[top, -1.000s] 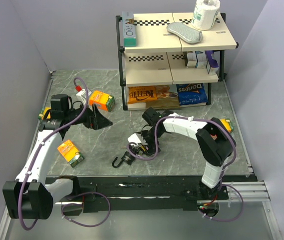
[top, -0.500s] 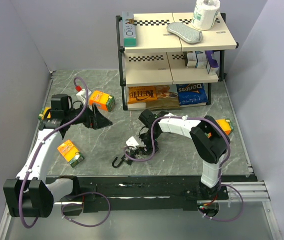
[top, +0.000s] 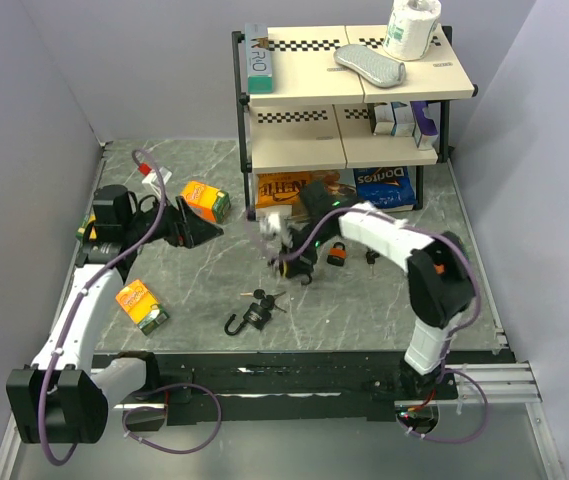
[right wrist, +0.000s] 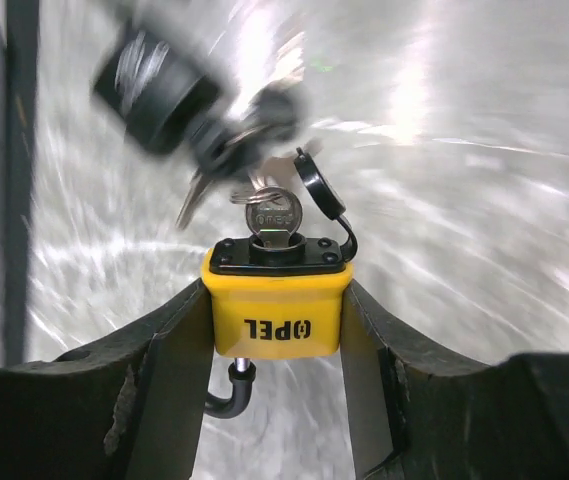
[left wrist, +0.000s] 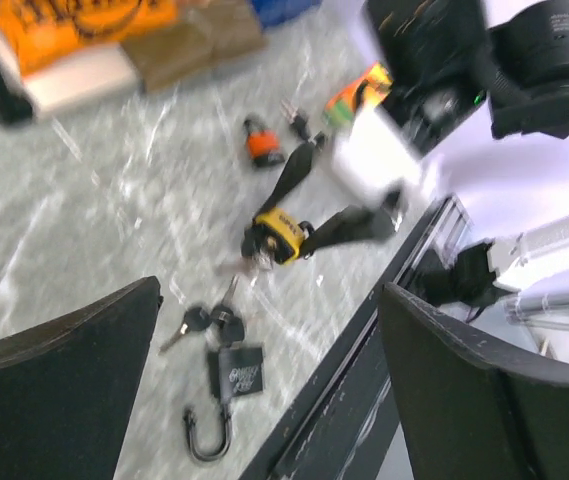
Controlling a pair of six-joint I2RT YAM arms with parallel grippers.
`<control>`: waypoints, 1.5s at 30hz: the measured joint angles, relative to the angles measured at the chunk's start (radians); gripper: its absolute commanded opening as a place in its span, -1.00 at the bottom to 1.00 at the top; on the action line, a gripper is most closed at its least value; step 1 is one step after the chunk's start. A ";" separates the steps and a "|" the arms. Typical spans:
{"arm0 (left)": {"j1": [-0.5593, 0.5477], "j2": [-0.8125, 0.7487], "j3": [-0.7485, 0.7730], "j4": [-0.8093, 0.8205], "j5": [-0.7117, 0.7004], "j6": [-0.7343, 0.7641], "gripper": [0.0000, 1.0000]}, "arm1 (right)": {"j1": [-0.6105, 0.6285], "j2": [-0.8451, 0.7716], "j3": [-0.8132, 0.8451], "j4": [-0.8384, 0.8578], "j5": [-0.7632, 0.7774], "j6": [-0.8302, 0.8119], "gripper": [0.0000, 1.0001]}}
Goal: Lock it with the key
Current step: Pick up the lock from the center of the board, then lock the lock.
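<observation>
Yellow padlock [right wrist: 276, 322] clenched between the right claw's [right wrist: 276, 298] fingers, shackle toward the wrist, key [right wrist: 269, 216] seated in the keyhole, rubber cap flipped aside. Sits over mid-counter [top: 214, 275], in front of the shelf rack [top: 304, 152]. Just beside it, an orange padlock [top: 336, 252]. Nearer the arms, a black padlock [top: 254, 316] with open shackle, loose keys [top: 262, 296] next to it. Left claw [left wrist: 269, 300] released, fingers wide apart, at the counter's left, well apart from every lock.

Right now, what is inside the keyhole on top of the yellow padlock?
A silver key sits in the yellow padlock; its blade is hidden inside the body.
</observation>
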 measured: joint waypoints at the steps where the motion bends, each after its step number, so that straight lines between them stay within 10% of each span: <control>1: 0.000 -0.006 -0.004 0.024 -0.001 -0.020 0.86 | -0.030 -0.023 0.015 0.021 -0.026 0.073 -1.00; 13: -0.006 -0.095 -0.153 0.382 -0.013 -0.317 0.73 | -0.133 -0.288 -0.005 0.584 0.020 1.249 -1.00; 20: -0.034 -0.166 -0.257 0.394 -0.030 -0.396 0.69 | -0.083 -0.205 0.134 0.569 0.208 1.646 -1.00; 45: -0.156 -0.031 -0.169 0.587 -0.242 -0.590 -0.14 | 0.058 -0.044 0.342 0.443 0.360 1.851 -1.00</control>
